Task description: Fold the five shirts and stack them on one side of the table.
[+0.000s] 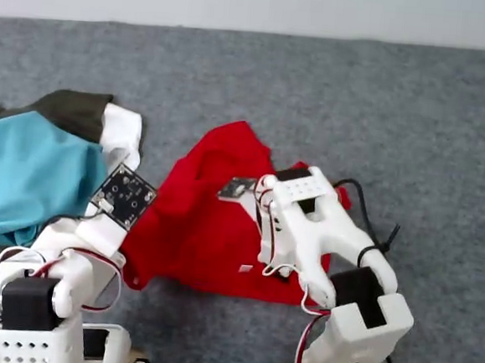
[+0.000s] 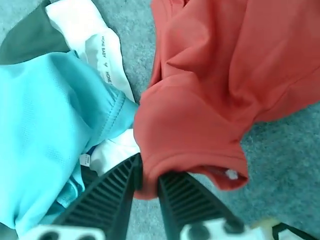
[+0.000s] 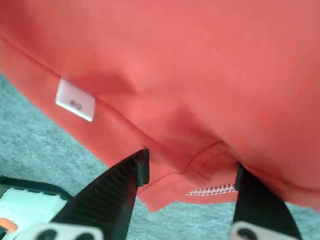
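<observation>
Grey fabric covers the worktop (image 1: 383, 108), whose far edge meets a pale wall. A broad band of grey lies between that edge and the shirts, and another wide stretch runs along the right side past the right arm. The left side is tighter. A heap of shirts sits there, reaching the left border of the high view, with the left arm's base just in front of it.

In the heap the teal shirt (image 1: 25, 169) lies on top, and a dark shirt (image 1: 72, 109) shows behind it on the far side. A white shirt (image 1: 122, 134) sticks out on the side facing the middle.

The red shirt (image 1: 198, 212) lies rumpled in the middle of the worktop, between the two arms. One bunched point of it aims toward the far wall. Its broad lower edge runs side to side along the near part of the worktop, so its longer spread is roughly left to right. Its left sleeve end sits just beside the teal shirt's hem, and the two seem to touch.

The left hand (image 2: 148, 175) has its jaws drawn nearly together, pinching a fold of that red sleeve end. The right hand (image 3: 192, 172) sits low over the shirt's near hem. Its jaws are spread wide on either side of a stitched corner of the cloth and grip nothing. A small white tag (image 3: 75, 100) is sewn to the seam near one jaw, and grey worktop shows just past the hem.
</observation>
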Tool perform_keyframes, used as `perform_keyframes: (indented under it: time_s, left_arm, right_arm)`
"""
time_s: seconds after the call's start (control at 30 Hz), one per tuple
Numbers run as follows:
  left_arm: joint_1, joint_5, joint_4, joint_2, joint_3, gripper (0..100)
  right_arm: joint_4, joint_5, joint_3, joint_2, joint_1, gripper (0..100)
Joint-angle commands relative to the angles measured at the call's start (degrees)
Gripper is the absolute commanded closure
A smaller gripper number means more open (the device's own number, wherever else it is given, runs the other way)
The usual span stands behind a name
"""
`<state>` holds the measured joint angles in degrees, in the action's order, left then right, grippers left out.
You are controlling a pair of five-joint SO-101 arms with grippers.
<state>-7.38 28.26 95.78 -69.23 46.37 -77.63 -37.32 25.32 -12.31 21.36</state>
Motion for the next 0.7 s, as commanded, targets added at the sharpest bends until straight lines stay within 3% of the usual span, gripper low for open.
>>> perform_keyframes:
  time_s: [0.0,0.4,0.67]
  left_arm:
    - [0.26,0.35,-2.37,-0.18,-0.13,98]
    - [0.26,0.35,-4.66,-0.18,3.82,98]
    - [0.35,0.35,-4.75,-0.18,3.82,98]
  right_arm:
    - [2.77,-0.53,-0.88,-1.98,-1.01,85.0]
    - [-0.4,-0.44,-0.97,6.73,-0.92,89.7]
    - [-9.01,0.0,-0.88,10.42,-0.92,81.5]
